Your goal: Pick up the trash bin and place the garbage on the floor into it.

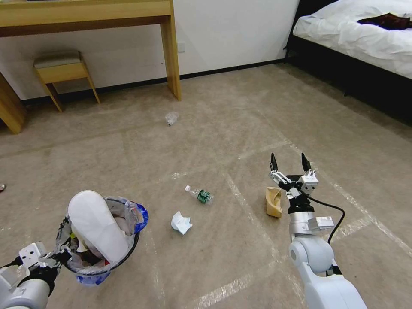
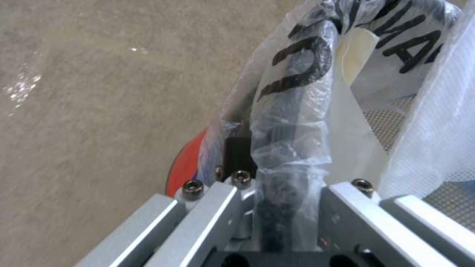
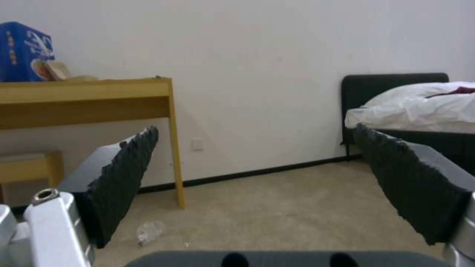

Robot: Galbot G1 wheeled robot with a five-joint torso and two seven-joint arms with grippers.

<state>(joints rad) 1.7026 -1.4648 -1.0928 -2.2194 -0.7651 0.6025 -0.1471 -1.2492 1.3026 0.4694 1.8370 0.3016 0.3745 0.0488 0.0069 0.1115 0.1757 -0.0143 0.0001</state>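
My left gripper (image 1: 59, 256) is shut on the rim of the trash bin (image 1: 122, 253), a bucket (image 2: 184, 168) lined with a clear bag (image 2: 297, 111), held at the lower left. A white slipper sole (image 1: 98, 225) sticks up out of it. Garbage lies on the carpet: a small green-labelled bottle (image 1: 200, 195), crumpled white paper (image 1: 181, 222), a brown cardboard scrap (image 1: 274, 201) and, farther off near the desk leg, a clear plastic scrap (image 1: 171, 119) (image 3: 150, 231). My right gripper (image 1: 289, 164) (image 3: 257, 167) hangs open just beyond the cardboard scrap, nothing between its fingers.
A wooden desk (image 1: 86, 17) with a stool (image 1: 64, 68) under it stands against the far wall at left; a blue box (image 3: 22, 52) sits on the desk. A bed (image 1: 365, 38) with white bedding fills the far right. Open carpet lies between.
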